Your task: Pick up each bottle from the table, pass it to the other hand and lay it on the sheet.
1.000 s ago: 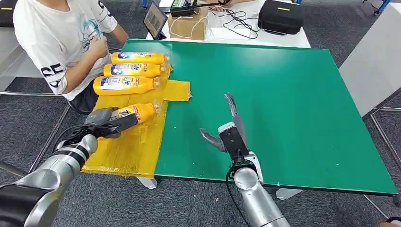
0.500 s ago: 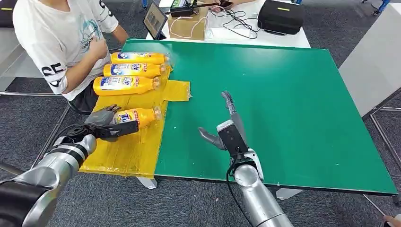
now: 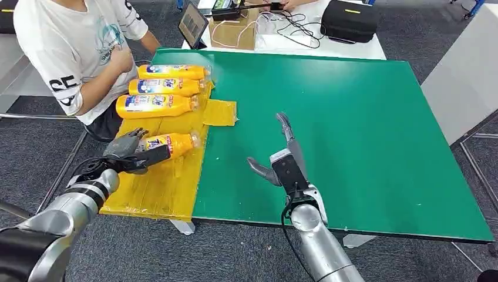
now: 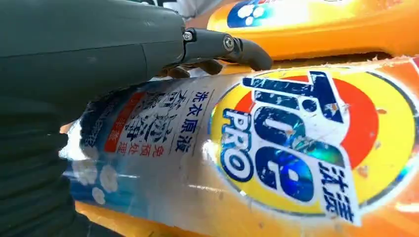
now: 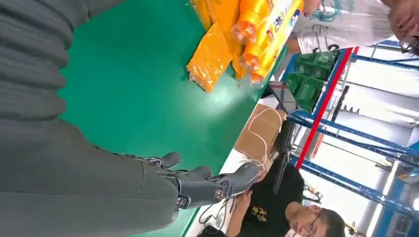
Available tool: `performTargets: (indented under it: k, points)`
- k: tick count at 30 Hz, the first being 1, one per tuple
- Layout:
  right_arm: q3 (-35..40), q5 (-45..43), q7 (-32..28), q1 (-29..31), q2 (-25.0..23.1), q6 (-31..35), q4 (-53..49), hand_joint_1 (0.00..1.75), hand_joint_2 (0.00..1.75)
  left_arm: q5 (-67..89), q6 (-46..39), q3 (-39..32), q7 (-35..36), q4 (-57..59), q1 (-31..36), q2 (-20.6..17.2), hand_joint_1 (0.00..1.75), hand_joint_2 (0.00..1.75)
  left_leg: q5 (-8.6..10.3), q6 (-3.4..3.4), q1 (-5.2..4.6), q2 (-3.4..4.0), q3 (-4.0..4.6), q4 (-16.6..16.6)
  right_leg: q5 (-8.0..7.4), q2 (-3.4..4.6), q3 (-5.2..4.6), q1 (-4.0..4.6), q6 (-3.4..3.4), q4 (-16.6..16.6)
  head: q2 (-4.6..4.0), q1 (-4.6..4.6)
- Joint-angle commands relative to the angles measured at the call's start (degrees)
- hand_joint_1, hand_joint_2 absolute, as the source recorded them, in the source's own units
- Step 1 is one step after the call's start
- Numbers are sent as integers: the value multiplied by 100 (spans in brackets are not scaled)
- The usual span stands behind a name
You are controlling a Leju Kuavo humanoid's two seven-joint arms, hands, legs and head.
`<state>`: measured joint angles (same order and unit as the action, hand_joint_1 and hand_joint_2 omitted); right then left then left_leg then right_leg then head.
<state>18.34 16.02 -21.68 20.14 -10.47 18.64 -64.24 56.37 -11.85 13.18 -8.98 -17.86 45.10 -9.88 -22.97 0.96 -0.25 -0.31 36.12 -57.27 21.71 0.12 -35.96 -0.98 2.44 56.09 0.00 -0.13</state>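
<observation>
Four yellow bottles lie on their sides on the yellow sheet (image 3: pixel 170 182), which covers the left end of the green table (image 3: pixel 364 129). Three bottles (image 3: pixel 155 106) lie in a row at the far end, close to a person in a white shirt (image 3: pixel 73 47). The fourth bottle (image 3: pixel 173 143) lies nearer, with its cap close to the sheet's right edge. The rest of the green table has lots of open room. The left hand (image 3: pixel 132 153) has its fingers around the bottom end of the fourth bottle. The right hand (image 3: pixel 282 161) hovers over the green table, fingers spread wide, holding nothing.
</observation>
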Motion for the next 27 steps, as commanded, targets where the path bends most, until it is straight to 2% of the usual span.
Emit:
performTargets:
  k: [1, 3, 6, 8, 9, 10, 13, 18, 22, 27]
  points:
    - [-25, -35, -18, 244, 65, 27, 316, 0, 175, -42, 12, -293, -4, 214, 103, 108, 0, 175, -7, -3, 3, 3, -14, 1, 6, 1, 15, 3, -5, -3, 2, -2]
    - [-25, -35, -18, 244, 65, 27, 316, 0, 175, -42, 12, -293, -4, 214, 103, 108, 0, 175, -21, -8, 10, 5, -33, -7, 18, 0, 37, 11, -11, 0, 0, 0]
    - [-26, -30, -58, 280, 72, 88, 405, 0, 175, -415, -315, -718, -438, 155, 56, 180, 0, 175, -15, -7, 8, 2, -27, -3, 13, -2, 31, 9, -10, -3, 0, 0]
    - [-32, -41, -76, 305, 85, 133, 467, 0, 175, -964, -570, -1261, -1124, 4, -34, 272, 0, 175, -17, -8, 10, 4, -30, -4, 14, 0, 34, 11, -11, -3, 0, -2]
    - [-31, -44, -79, 308, 88, 136, 471, 0, 175, -1000, -583, -1300, -1190, -11, -44, 279, 0, 0, -10, -5, 7, -1, -18, -2, 9, -5, 22, 8, -7, -4, 2, 0]
    - [-37, -46, -92, 315, 102, 181, 492, 0, 175, -1236, -667, -1557, -1578, -118, -104, 345, 0, 0, -16, -8, 11, 0, -29, -4, 14, -5, 34, 13, -11, -4, 0, 0]
    - [-76, -69, -105, 286, 121, 221, 445, 0, 175, -1711, -646, -1975, -2172, -404, -208, 505, 0, 0, -13, -5, 8, -3, -21, -4, 12, -6, 25, 9, -8, -3, 0, 0]
    - [-85, -61, -97, 188, 142, 242, 247, 0, 175, -2397, -222, -2316, -2726, -993, -391, 721, 0, 0, -7, -4, 4, -9, -12, 0, 9, -12, 17, 5, -5, -6, 2, 0]
    - [-79, -46, -49, 125, 194, 195, 61, 0, 175, -2906, 339, -2247, -2863, -1589, -603, 922, 0, 0, -7, -4, 4, -9, -11, -2, 9, -12, 15, 5, -6, -5, 0, 0]
    - [-118, -20, -9, 86, 215, 189, -50, 0, 175, -3089, 446, -2069, -2832, -2029, -696, 1089, 0, 0, -15, -6, 9, -19, -20, -9, 19, -23, 30, 11, -9, -2, 0, -2]
